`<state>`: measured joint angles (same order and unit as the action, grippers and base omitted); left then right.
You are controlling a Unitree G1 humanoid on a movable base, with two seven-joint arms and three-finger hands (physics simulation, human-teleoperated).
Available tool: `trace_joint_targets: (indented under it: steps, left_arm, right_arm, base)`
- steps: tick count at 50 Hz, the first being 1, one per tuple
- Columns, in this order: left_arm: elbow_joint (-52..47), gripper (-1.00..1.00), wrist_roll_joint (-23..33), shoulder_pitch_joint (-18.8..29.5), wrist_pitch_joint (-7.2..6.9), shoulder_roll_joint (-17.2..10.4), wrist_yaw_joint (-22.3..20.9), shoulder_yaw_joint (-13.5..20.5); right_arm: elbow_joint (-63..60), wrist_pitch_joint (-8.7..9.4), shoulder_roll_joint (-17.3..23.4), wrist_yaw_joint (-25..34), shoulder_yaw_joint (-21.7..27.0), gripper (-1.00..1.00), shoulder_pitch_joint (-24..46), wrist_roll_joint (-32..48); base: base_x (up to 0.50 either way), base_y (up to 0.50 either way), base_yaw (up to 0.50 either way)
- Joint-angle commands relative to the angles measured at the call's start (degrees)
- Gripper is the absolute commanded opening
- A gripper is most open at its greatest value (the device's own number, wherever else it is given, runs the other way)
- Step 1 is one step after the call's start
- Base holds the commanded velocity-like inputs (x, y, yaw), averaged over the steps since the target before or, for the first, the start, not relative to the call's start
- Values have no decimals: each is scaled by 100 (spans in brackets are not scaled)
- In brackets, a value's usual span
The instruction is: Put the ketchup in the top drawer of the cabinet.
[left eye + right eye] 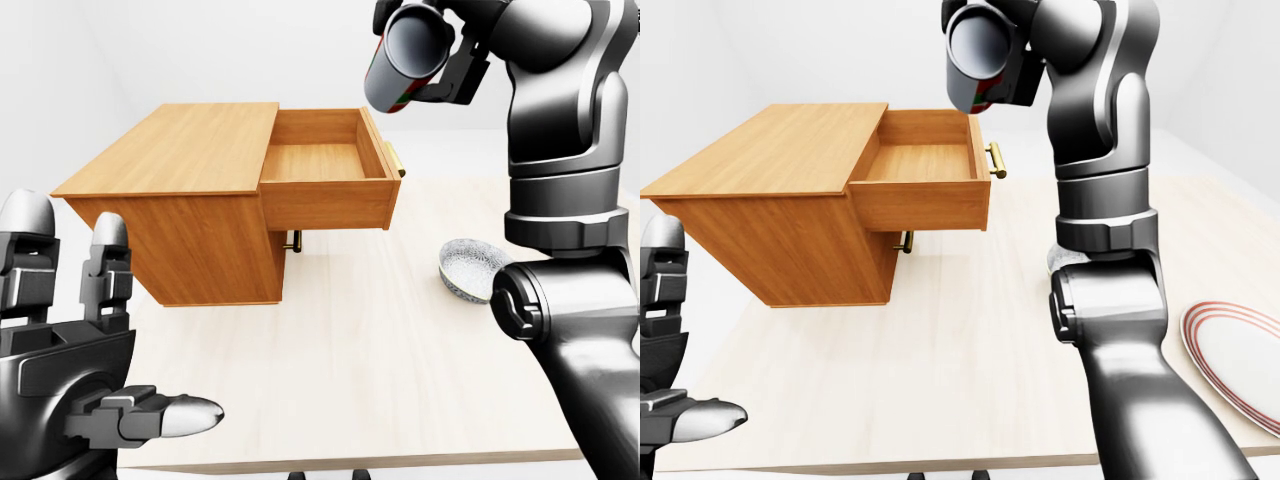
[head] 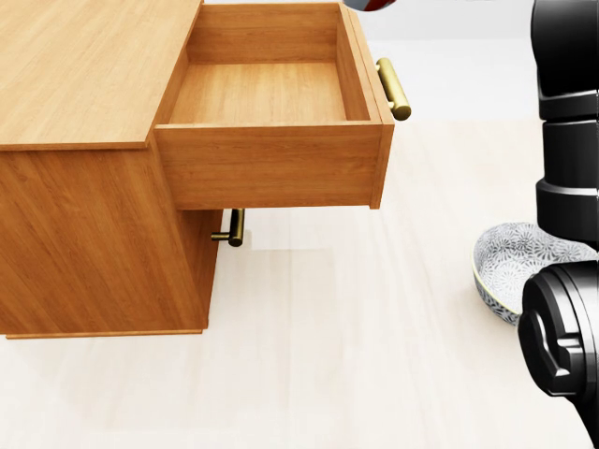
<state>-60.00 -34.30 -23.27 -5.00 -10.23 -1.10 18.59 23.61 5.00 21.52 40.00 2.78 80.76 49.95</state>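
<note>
The ketchup bottle [image 1: 408,55] is up in the air in our right hand [image 1: 455,60], whose fingers close round its body; in the left-eye view it sits tilted with its flat base turned toward us, high above and slightly right of the open top drawer [image 1: 325,165]. We judge this to be the carry step: the bottle is gripped and lifted but not yet over the drawer cavity. The next move calls for bringing the hand leftward and down until the bottle hangs between the drawer's side walls, then lowering it onto the wooden bottom before letting go. The drawer stands pulled well out of the cabinet [image 1: 175,195], its brass handle [image 2: 394,89] at the right end. Our left hand [image 1: 75,370] waits low at the left-eye view's bottom left, fingers spread and holding nothing. A patterned bowl [image 1: 470,270] rests on the table [image 1: 350,350] right of the cabinet, clear of the path.
</note>
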Motion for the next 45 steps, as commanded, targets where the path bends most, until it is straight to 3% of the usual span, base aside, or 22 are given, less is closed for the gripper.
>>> trace_joint_targets:
  steps: [1, 21, 45]
  left_arm:
    - [0, 100, -49, -2, 0, -20, 9, 33]
    - [0, 100, -87, -1, 0, -43, 33, 45]
    - [0, 100, -264, -11, 0, -169, 135, 118]
  right_arm:
    - [923, 0, 84, 0, 54, -100, 344, -876]
    - [2397, 0, 253, 0, 61, -100, 510, -1682]
    - [2989, 0, 136, 0, 24, -100, 395, -1959]
  base:
    - [0, 0, 0]
    - [0, 0, 0]
    - [0, 0, 0]
